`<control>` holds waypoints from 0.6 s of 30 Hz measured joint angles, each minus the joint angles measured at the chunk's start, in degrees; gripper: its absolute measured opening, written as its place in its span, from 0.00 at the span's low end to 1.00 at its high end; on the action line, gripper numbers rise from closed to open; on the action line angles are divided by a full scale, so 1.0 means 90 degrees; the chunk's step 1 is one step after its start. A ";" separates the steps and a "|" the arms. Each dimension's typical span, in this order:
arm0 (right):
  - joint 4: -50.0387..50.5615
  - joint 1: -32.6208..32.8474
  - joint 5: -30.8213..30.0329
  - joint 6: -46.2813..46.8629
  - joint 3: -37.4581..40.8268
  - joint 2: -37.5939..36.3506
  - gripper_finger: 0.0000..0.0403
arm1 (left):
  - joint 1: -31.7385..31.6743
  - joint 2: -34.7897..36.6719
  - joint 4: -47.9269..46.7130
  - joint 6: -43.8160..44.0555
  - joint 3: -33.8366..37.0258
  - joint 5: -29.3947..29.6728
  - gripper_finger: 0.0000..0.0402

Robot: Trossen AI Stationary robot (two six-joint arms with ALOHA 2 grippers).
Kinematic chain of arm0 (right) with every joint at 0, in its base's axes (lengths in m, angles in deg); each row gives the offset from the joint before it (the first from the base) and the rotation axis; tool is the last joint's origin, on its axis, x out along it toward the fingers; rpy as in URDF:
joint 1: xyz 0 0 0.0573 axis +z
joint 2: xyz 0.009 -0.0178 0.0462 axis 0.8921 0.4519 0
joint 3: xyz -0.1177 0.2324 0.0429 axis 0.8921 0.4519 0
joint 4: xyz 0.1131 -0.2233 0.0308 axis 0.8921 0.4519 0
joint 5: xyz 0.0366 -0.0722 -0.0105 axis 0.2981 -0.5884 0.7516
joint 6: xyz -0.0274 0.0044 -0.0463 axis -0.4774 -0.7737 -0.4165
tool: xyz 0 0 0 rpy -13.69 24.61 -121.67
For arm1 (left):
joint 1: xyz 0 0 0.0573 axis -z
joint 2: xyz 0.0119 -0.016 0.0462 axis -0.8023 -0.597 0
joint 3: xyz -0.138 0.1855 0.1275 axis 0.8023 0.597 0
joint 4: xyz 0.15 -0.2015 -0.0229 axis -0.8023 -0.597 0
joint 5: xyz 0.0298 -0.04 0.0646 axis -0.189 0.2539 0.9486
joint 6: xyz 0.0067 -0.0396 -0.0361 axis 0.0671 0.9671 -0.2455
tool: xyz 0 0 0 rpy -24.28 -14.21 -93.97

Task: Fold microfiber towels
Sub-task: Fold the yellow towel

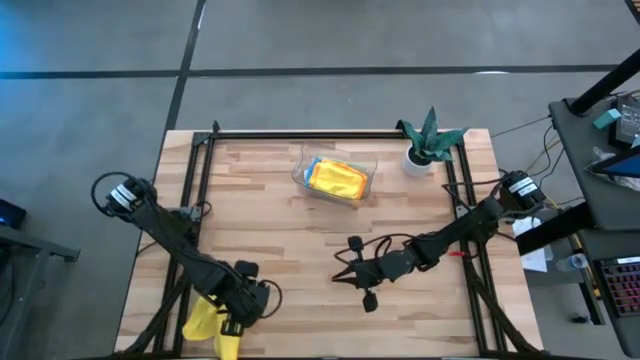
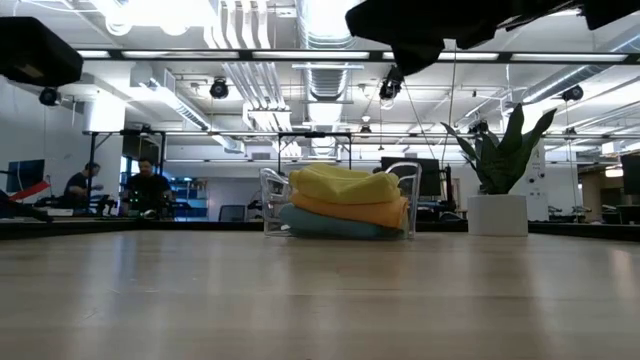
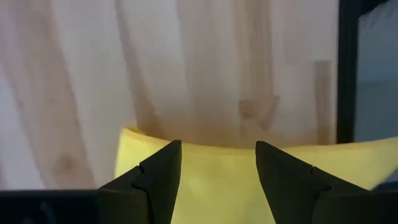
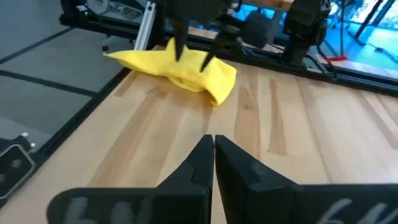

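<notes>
A crumpled yellow towel (image 1: 205, 322) lies at the worktop's (image 1: 300, 230) near-left corner, soft and rumpled, partly overhanging the edge. The left gripper (image 1: 232, 312) stands over it, its dark wedge-shaped fingers (image 3: 155, 180) spread apart with yellow cloth between and beneath them; whether they pinch the cloth is hard to make out. Far from that towel, at the back of the pale wood-plank worktop, a clear tray (image 1: 302, 172) holds folded towels (image 2: 345, 203), yellow over orange over turquoise, its walls leaving them plainly visible. A plant (image 1: 428, 135) stands right of the tray. The right gripper (image 1: 362, 285) hangs mid-worktop, fingers (image 4: 193, 168) pressed together, empty.
</notes>
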 joint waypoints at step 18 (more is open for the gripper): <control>0.0056 0.0190 0.0040 0.0278 -0.0004 0.0269 0.21 | -0.0126 0.0186 -0.0618 -0.0026 0.0104 0.0154 0.47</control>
